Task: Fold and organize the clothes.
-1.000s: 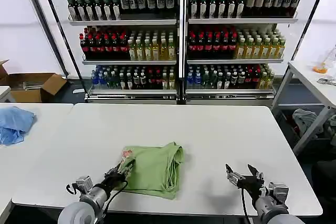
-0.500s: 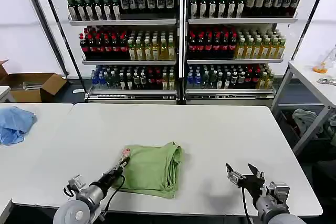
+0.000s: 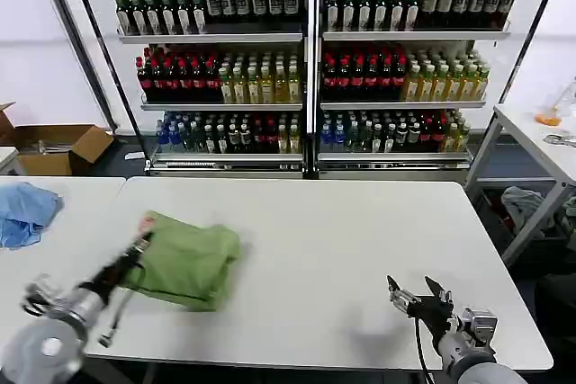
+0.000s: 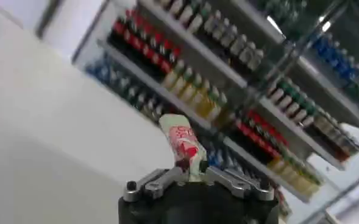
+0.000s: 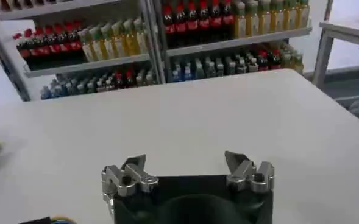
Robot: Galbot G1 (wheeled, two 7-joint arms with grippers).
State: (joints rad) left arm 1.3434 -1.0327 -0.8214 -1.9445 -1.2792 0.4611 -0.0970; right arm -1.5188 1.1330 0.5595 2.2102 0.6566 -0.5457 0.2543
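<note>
Left claw clamped on folded green shirt edge; right claw agape, empty, above table.

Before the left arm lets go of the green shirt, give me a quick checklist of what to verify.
1. Left gripper hold: fingers shut on the green shirt at its printed patch. Ok.
2. Shirt is folded in a compact bundle. Ok.
3. Shirt fully on the table: it is near the table's left edge, beside the gap. Cannot tell.
4. Blue cloth on the neighbouring table is apart from the shirt. Ok.
5. Right gripper open, low at the near right, apart from the shirt. Ok.
</note>
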